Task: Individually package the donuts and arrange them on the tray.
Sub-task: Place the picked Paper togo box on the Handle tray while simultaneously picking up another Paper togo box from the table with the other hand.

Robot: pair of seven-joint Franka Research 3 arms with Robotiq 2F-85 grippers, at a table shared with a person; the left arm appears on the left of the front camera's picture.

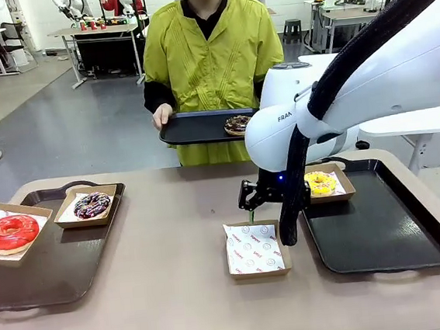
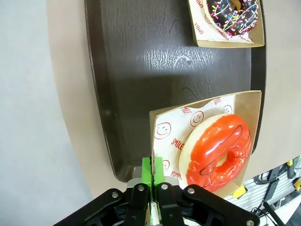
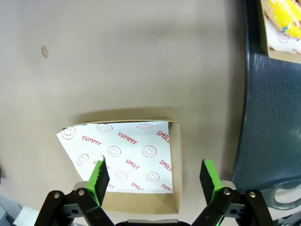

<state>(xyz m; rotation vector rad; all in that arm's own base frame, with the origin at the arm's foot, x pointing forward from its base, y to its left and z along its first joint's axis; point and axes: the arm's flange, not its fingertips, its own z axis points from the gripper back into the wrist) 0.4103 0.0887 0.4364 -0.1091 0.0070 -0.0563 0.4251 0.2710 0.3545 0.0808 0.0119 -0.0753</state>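
Right arm [image 1: 331, 107]: you see a bulky white shell with grey "FRA" lettering and a black ribbed cable hose running along it.
Right gripper [image 3: 155, 181]: black linkages, silver screws behind the jaws, green pads with serrated edges.
Left gripper [image 2: 152, 172]: same black body, silver screws, green pads.
Person [image 1: 211, 56]: lime-green smock over black sleeves and collar.

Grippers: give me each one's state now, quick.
Left gripper: shut on the red donut's cardboard tray.
Right gripper: open, holding nothing, above the empty cardboard tray.
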